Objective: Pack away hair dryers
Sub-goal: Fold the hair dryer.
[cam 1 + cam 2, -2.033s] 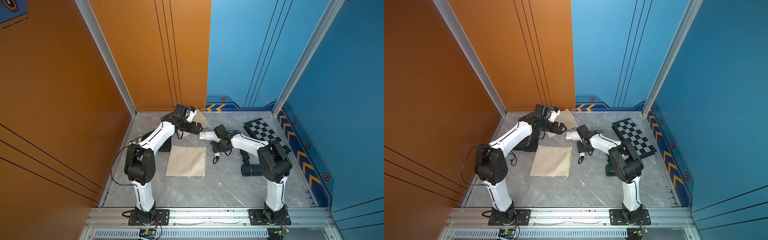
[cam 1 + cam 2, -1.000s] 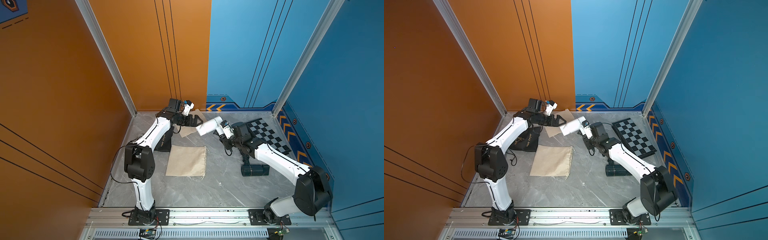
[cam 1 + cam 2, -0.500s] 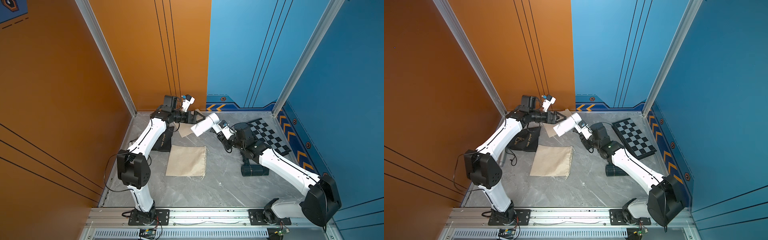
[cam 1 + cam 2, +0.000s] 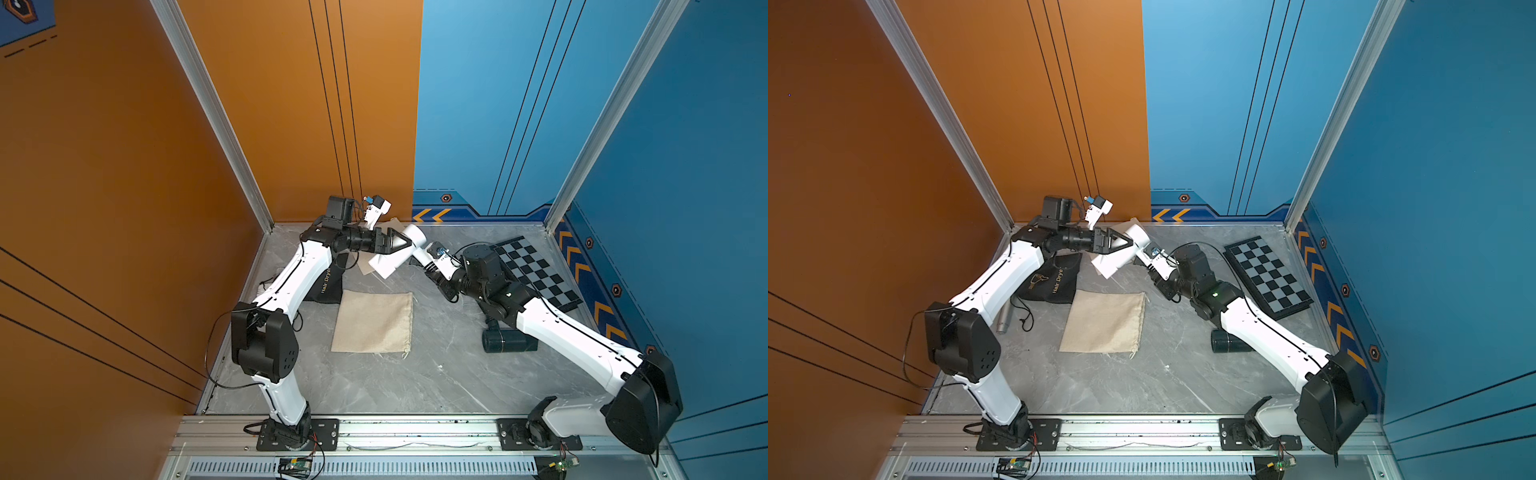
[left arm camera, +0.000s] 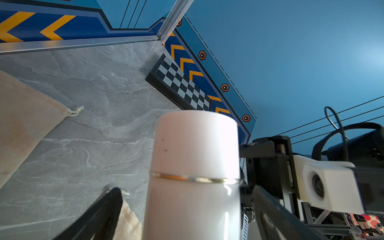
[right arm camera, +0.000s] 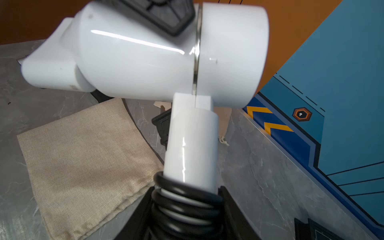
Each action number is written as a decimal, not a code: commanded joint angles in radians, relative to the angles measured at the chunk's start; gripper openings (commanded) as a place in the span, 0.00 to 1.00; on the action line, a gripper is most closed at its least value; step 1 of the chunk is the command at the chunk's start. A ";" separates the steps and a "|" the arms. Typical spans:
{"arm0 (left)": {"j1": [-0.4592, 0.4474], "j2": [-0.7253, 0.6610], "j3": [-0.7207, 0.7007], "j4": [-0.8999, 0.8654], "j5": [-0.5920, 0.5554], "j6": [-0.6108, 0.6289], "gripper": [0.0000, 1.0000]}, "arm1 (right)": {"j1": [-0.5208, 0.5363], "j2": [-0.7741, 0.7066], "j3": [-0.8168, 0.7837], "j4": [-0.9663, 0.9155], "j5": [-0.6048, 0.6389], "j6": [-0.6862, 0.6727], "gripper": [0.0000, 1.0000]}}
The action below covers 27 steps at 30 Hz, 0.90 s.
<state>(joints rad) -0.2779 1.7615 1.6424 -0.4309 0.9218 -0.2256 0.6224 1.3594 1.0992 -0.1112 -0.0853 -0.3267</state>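
Observation:
The white hair dryer [image 4: 392, 255] [image 4: 1115, 257] hangs above the back of the table. My right gripper [image 6: 187, 199] [image 4: 434, 270] is shut on its handle [image 6: 192, 145], over the black cord coiled round it. My left gripper [image 5: 187, 195] [image 4: 401, 243] stands open with the dryer's barrel [image 5: 195, 149] between its jaws; a gap shows beside one finger [image 5: 110, 203]. A blackish teal hair dryer [image 4: 507, 343] [image 4: 1229, 345] lies on the table, partly under my right arm.
A flat beige pouch [image 4: 374, 322] [image 4: 1104, 322] lies mid-table, a black pouch [image 4: 328, 282] [image 4: 1054, 278] under my left arm, another beige pouch [image 5: 25, 124] at the back. A silver rod [image 4: 1005, 318] lies left; a checkerboard [image 4: 536, 270] right.
My right arm lifted the white dryer from mid-table up and back towards the left. My left gripper rose and came round the barrel.

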 commanded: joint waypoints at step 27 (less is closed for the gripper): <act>-0.010 -0.101 -0.150 0.423 0.126 -0.258 0.73 | 0.054 0.083 0.174 0.093 -0.094 -0.087 0.13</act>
<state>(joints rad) -0.2531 1.7092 1.4883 -0.0895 0.9699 -0.4294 0.6292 1.4239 1.2190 -0.1200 -0.0734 -0.4080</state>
